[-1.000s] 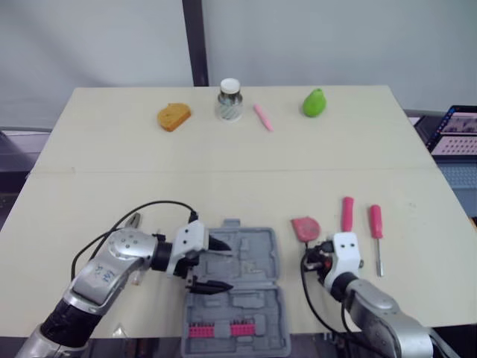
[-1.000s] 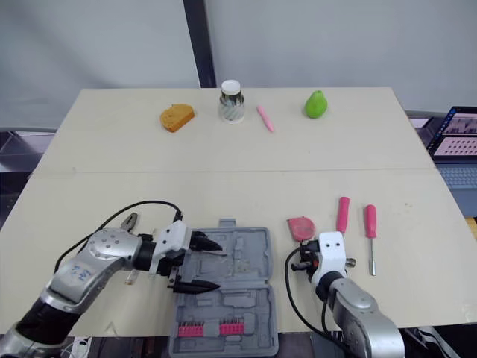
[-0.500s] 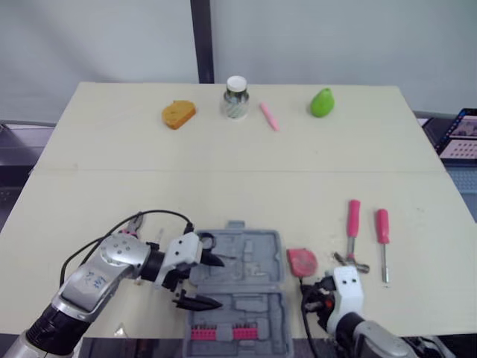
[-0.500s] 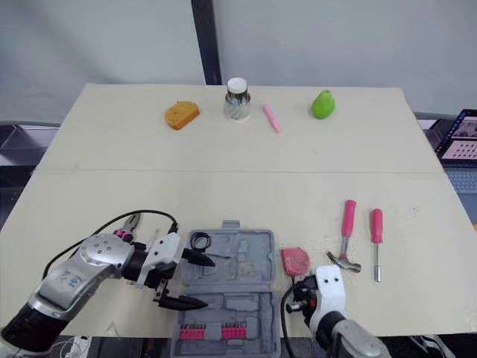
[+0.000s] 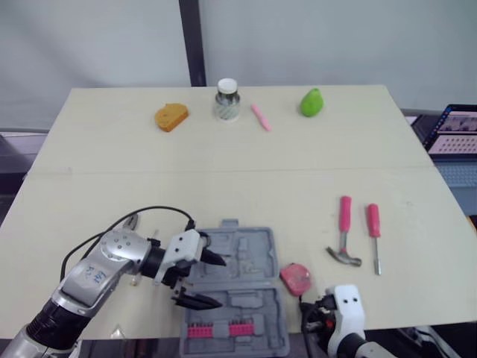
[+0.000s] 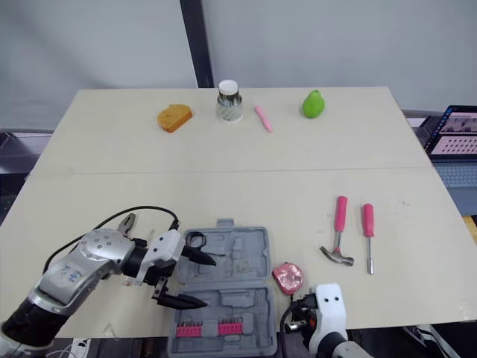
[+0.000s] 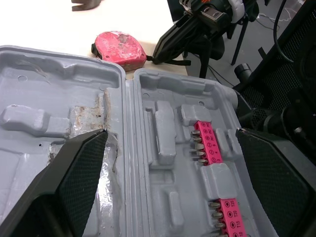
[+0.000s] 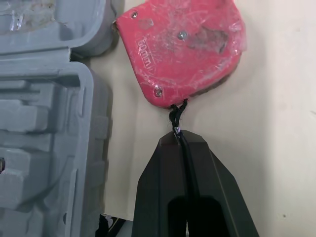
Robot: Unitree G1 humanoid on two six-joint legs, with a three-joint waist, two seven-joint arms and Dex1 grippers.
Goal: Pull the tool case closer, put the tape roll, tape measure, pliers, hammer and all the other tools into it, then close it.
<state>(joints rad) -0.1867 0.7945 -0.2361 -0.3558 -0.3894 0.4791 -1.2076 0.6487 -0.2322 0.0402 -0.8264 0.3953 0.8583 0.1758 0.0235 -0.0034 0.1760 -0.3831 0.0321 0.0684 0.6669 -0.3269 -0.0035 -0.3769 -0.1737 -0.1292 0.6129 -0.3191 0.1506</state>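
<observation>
Your tape measure (image 5: pixel 296 277) lies on the bench just right of the open tool case (image 5: pixel 235 287), close to the near edge. The right hand (image 8: pixel 180 140) is pressed together on its thin black cord (image 8: pixel 175 116) alone; lifted this way, I judge it could swing, slip free or drop off the bench. The left hand (image 5: pixel 222 282), spread wide, hovers over the case's left side and could nudge it. The hammer (image 5: pixel 343 235) and screwdriver (image 5: pixel 373 231) lie further right. The pale bench (image 5: pixel 223 179) stands before a grey wall (image 5: pixel 335 37), with a laptop (image 5: pixel 458 127) off to the right.

Pliers (image 6: pixel 128 221) mostly behind L arm (image 6: pixel 74 272) (tip shows), R arm (image 6: pixel 328 332) cropped.
</observation>
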